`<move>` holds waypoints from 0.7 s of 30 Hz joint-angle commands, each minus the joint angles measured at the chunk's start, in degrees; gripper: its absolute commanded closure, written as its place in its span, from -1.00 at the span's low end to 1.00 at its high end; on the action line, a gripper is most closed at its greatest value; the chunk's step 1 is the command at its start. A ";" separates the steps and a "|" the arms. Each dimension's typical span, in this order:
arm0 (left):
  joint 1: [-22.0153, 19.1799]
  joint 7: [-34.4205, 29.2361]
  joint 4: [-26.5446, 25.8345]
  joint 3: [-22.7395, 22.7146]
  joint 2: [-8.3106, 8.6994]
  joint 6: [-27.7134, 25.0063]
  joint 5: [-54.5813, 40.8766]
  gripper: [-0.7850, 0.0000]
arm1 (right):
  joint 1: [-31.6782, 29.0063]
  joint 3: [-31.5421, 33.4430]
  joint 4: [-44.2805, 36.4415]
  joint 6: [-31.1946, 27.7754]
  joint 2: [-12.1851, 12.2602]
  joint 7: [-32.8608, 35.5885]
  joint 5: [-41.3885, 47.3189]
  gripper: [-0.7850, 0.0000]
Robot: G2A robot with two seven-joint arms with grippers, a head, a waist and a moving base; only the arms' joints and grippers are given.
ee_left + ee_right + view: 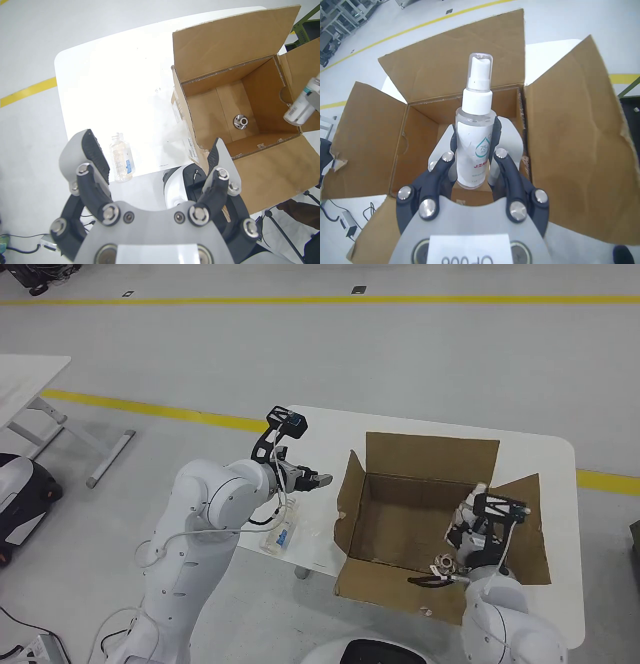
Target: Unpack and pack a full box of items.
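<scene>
Cardboard box (430, 454) stands right on the bench (320, 434); the right pincer (475, 135) clamps the spray bottle (470, 162) by its body over the box's right edge. Carry it slowly, clear of the flaps (570, 112); the left pincer (153, 147) hangs wide and empty.

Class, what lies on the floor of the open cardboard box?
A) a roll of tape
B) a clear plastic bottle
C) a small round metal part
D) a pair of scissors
C: a small round metal part sits on the bottom of the cardboard box; the clear bottle lies outside it, on the table.
</scene>
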 commanded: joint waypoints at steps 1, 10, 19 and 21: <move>0.00 0.00 0.00 0.00 0.00 0.00 0.00 -1.00 | -3.69 2.42 -2.54 -3.84 0.50 0.20 1.20 1.00; 0.00 0.00 0.00 0.00 0.00 0.00 0.00 -1.00 | -3.69 2.42 -2.54 -3.84 0.50 0.20 1.20 1.00; 0.00 0.00 0.00 0.00 0.00 0.00 0.00 -1.00 | -5.21 5.75 -8.46 -7.54 0.79 -4.24 1.93 1.00; 0.00 0.00 0.00 0.00 0.00 0.00 0.00 -1.00 | -6.44 9.13 -12.31 -9.18 1.04 -4.83 3.83 1.00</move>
